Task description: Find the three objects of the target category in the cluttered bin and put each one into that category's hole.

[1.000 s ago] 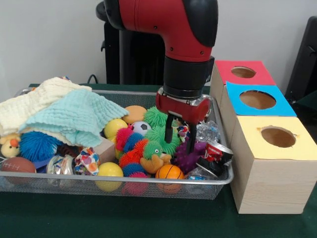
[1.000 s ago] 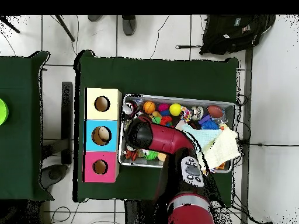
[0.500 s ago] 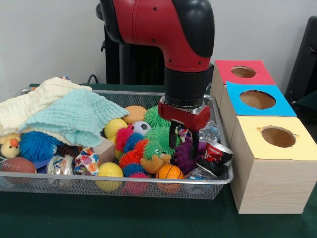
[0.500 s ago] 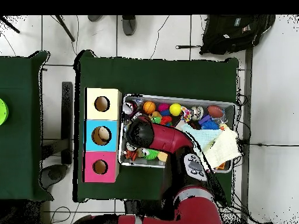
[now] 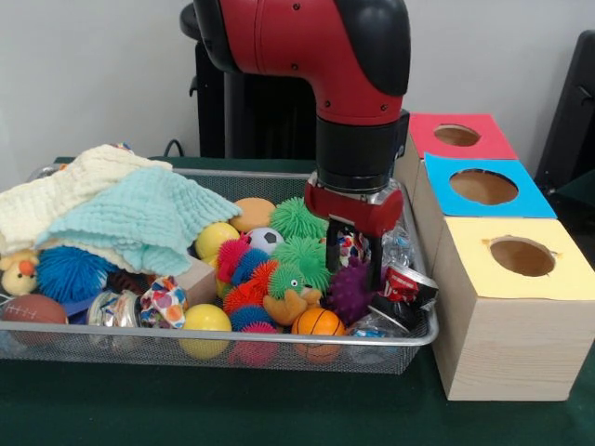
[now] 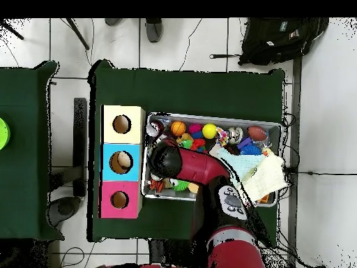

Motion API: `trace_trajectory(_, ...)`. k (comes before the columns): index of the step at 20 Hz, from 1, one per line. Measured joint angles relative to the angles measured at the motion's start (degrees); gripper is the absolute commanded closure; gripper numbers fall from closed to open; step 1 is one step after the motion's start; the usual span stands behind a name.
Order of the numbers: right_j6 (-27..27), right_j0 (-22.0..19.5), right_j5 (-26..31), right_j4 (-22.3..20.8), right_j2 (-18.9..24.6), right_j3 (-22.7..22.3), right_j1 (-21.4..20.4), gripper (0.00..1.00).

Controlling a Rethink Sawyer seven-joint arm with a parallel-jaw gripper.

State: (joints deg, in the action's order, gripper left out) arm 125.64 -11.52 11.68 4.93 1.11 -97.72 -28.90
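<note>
Front view: the gripper [image 5: 356, 253], fingers apart, should be centred over the clear crinkly plastic bottle [image 5: 394, 247] before closing.

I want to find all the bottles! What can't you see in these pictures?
- Front view: cloths cover the bin's left part, hiding whatever lies under them.
- Overhead view: the arm hides the hand and the toys beneath.
- Front view: the hand blocks part of the clear bottle behind it.

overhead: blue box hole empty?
No. In the overhead view a pale round object shows inside the hole of the blue box.
</note>
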Motion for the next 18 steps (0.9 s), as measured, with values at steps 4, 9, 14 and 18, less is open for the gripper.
trace_trajectory(4,0.00,0.01,0.09,0.06,0.06,-0.30,-1.56,0.00)
trace_trajectory(9,0.00,0.01,0.97,0.32,0.12,-0.32,-3.10,0.00)
trace_trajectory(14,0.00,0.01,2.65,0.69,0.14,-0.39,-4.90,0.00)
trace_trajectory(18,0.00,0.07,3.34,1.11,0.14,-0.51,-5.78,0.00)
